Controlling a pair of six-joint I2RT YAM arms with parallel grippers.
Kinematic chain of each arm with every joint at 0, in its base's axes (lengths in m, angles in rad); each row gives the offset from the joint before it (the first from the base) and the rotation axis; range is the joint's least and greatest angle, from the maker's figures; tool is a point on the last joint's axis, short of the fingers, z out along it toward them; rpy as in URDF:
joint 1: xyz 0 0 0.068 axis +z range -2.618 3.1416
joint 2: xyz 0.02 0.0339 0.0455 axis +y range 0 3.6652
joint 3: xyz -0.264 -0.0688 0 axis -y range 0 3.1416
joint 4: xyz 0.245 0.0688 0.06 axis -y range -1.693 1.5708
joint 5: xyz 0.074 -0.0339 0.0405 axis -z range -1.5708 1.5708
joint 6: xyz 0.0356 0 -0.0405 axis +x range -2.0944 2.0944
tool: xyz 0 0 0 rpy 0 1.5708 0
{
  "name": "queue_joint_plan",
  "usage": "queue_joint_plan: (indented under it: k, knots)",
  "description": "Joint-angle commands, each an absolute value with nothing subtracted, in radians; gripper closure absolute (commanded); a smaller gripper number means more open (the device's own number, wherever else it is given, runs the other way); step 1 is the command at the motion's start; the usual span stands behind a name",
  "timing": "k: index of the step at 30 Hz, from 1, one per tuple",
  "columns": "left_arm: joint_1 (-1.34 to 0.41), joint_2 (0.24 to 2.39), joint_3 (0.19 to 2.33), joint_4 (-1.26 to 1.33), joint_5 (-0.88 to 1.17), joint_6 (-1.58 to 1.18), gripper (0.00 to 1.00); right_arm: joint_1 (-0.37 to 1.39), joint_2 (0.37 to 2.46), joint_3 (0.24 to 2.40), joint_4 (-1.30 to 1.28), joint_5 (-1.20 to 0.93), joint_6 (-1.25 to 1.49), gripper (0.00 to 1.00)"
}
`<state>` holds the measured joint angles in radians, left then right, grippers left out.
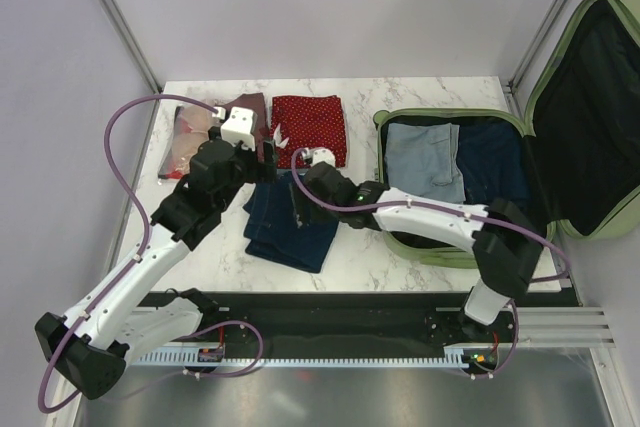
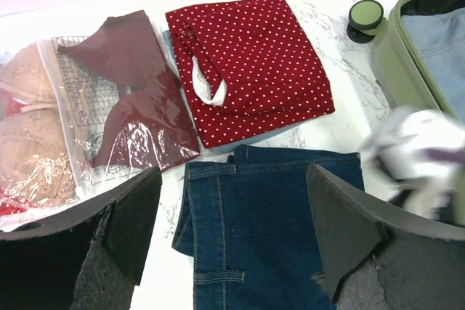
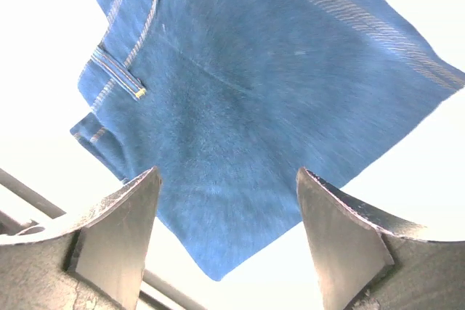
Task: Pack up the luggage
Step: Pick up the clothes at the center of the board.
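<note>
Jeans (image 3: 240,107) below splayed left end effector (image 2: 232,179), splayed right end effector (image 3: 227,179); luggage lid (image 1: 600,117) overhead-only

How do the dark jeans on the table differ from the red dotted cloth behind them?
The jeans are plain dark blue denim; the red cloth has white dots. The jeans lie nearer the arms, with the open right gripper above them; the red cloth lies farther back. Both are folded, on the table, outside the luggage.

Left arm (image 1: 150,257) extended, left fingers (image 2: 123,215) apart, right arm (image 1: 430,217) stretched leftward, right fingers (image 3: 123,230) apart
</note>
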<state>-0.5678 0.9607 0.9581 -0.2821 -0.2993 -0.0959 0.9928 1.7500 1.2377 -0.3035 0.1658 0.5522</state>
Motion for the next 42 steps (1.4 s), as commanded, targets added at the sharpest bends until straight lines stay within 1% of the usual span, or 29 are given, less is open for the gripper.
queue_joint_plan:
  k: [1, 7, 14, 20, 33, 42]
  knots:
    - [-0.569, 0.962, 0.956, -0.256, -0.270, -0.080, 0.13, 0.999, 1.651, 1.177, -0.390, 0.325, 0.659, 0.17]
    - [-0.569, 0.960, 0.956, -0.259, -0.267, -0.087, 0.13, 0.965, 1.678, 1.100, -0.379, 0.293, 0.771, 0.16]
    - [-0.569, 0.960, 0.956, -0.261, -0.258, -0.094, 0.13, 0.945, 1.666, 0.993, -0.218, 0.295, 0.923, 0.17]
    - [-0.569, 0.954, 0.957, -0.262, -0.258, -0.095, 0.13, 0.931, 1.697, 0.959, -0.126, 0.241, 0.960, 0.17]
    - [-0.569, 0.960, 0.956, -0.262, -0.252, -0.094, 0.13, 0.931, 1.741, 0.928, -0.081, 0.264, 1.006, 0.18]
    - [-0.569, 0.963, 0.954, -0.261, -0.249, -0.097, 0.13, 0.937, 1.764, 0.896, -0.015, 0.271, 1.034, 0.22]
